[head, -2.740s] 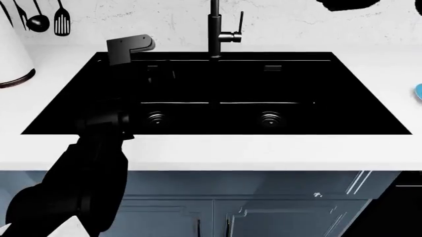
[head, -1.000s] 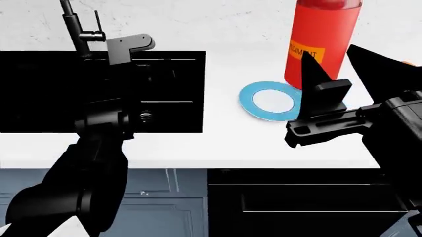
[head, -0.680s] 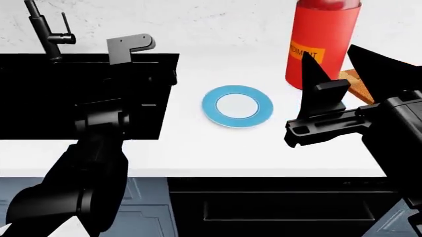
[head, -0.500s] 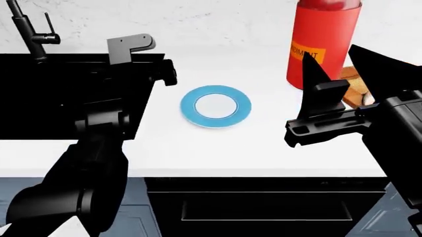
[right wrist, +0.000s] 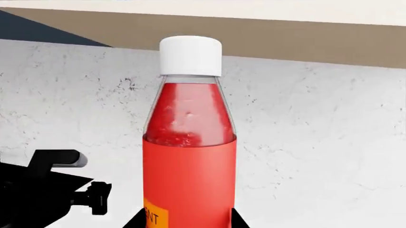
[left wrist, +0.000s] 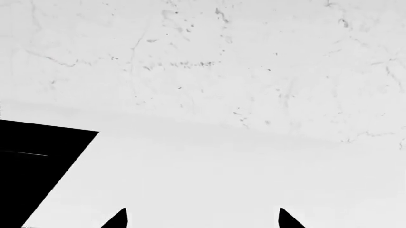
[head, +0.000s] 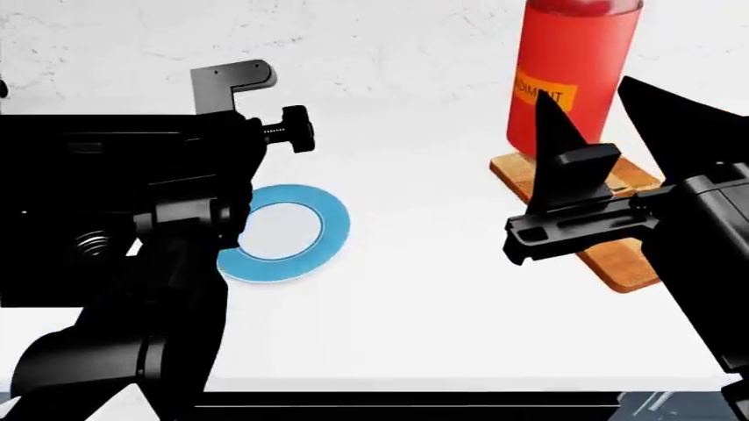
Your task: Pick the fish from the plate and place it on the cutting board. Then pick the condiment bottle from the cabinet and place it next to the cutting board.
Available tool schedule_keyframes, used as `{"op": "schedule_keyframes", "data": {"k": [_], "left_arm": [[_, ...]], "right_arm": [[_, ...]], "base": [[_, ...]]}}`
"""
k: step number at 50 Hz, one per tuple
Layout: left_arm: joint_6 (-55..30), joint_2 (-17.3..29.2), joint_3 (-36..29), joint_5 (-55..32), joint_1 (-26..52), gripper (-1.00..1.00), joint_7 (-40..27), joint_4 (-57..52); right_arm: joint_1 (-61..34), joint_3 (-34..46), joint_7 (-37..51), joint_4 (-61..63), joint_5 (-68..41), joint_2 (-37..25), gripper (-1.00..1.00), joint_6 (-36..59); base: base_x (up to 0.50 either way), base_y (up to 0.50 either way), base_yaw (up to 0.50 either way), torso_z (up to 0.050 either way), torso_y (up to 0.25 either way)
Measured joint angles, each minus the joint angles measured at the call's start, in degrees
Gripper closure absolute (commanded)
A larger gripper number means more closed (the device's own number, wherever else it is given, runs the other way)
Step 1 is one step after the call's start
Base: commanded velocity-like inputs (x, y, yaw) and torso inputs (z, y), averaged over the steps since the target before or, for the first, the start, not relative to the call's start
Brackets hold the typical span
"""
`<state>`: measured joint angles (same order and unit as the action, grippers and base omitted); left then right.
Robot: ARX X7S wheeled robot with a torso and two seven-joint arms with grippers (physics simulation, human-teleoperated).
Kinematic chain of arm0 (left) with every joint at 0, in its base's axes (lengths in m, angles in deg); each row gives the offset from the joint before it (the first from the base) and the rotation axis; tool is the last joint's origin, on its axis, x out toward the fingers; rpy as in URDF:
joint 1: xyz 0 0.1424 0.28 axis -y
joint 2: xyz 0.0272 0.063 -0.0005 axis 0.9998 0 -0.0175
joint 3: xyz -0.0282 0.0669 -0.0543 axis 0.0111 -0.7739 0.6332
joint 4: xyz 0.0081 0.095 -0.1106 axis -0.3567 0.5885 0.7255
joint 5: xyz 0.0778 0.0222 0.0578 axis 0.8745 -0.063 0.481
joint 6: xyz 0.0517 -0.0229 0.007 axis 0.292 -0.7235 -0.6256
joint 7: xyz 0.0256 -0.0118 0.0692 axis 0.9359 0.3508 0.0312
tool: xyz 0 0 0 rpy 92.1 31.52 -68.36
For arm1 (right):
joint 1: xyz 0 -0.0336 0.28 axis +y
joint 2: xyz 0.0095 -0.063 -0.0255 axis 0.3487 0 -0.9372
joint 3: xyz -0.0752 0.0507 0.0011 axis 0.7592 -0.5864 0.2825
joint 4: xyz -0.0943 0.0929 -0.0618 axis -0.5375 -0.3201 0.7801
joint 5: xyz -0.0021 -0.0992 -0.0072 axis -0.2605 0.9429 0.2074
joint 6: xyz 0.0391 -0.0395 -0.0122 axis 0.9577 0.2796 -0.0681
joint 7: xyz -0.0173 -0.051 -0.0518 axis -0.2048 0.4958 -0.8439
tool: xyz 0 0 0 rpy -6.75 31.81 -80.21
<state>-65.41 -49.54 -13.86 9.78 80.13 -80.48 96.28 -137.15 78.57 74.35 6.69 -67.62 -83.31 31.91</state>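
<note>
The right jaws clamp the bottle [head: 576, 74]; the left jaws [left wrist: 201, 219] are apart, empty. Set down carelessly beside the board [head: 609, 224], it could tip.

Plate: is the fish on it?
No fish shows on the plate: its visible white centre is bare. The left arm covers the plate's left part, so that part cannot be checked.

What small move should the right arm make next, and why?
Probably carry the condiment bottle sideways off the cutting board and lower it onto bare counter beside it. The right gripper holds the bottle between its fingers, apparently over the board, and the plate is already empty.
</note>
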Motion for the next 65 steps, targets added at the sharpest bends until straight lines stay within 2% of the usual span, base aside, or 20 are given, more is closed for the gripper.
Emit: {"op": "schedule_keyframes", "data": {"k": [14,25,41,65], "left_arm": [[0.17,-0.04,-0.01,-0.04,-0.07,-1.0,0.16,-0.01],[0.26,-0.04,-0.15,0.04,-0.06,-1.0,0.13,-0.01],[0.4,-0.06,-0.39,0.01,-0.08,-1.0,0.24,-0.01],[0.48,-0.09,-0.94,0.06,-0.15,-1.0,0.25,-0.01]], "right_arm": [[2.84,0.03,0.16,0.68,0.7,-0.42,1.0,-0.54],[14.74,-4.71,-3.31,4.77,5.64,-1.16,1.0,-1.4],[32.09,-11.06,-14.85,8.1,21.8,2.62,1.0,0.28],[46.36,-10.17,-26.8,7.98,45.09,5.7,1.0,-1.75]], "base": [[0.03,-0.03,0.0,0.0,0.001],[0.0,0.0,0.0,0.0,0.0],[0.0,0.0,0.0,0.001,0.0],[0.0,0.0,0.0,0.0,0.0]]}}
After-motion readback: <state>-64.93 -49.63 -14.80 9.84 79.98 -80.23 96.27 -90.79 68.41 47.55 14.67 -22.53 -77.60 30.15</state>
